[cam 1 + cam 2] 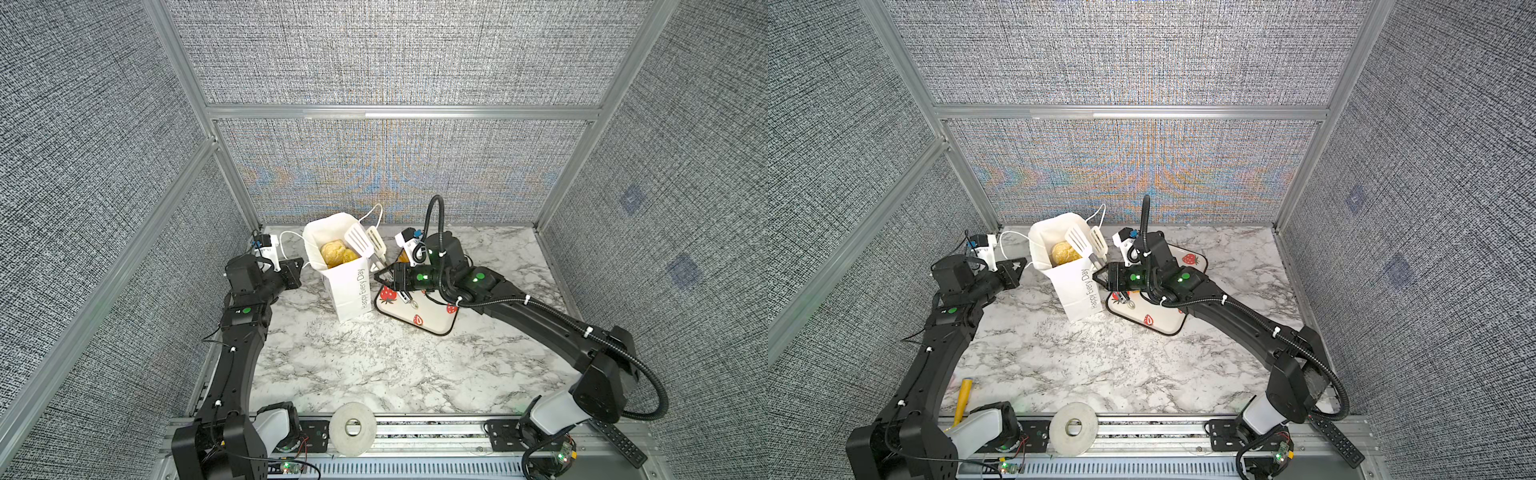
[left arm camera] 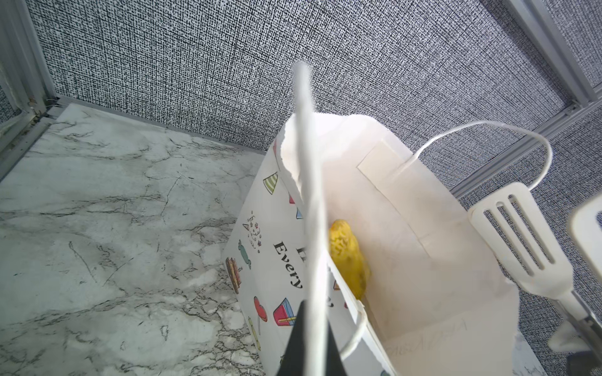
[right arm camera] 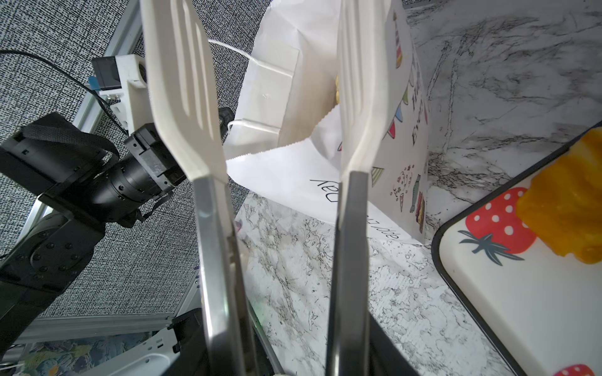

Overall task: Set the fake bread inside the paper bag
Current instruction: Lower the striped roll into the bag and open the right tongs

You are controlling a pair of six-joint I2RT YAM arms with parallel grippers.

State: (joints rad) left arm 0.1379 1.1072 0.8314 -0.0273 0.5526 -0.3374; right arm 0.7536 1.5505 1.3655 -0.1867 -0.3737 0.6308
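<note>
Pinching cord handle [image 2: 309, 195] of paper bag [image 1: 351, 291] in closed left end effector [image 1: 299, 266]. Gripping white tongs [image 1: 360, 241] in right end effector [image 1: 384, 277], blades spread at bag's right rim, centre frame. Fake bread [image 1: 336, 253] inside bag. Another orange piece [image 3: 566, 208] on strawberry tray [image 3: 505, 309], plain only in right wrist view. Reads "Happy Every Day" down bag side. Open desk [image 1: 374, 365] below bag in both top views.

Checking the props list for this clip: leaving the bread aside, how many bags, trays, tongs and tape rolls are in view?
Paper bag: 1
Strawberry-print tray: 1
White slotted tongs: 1
Tape roll: 1
Total: 4
</note>
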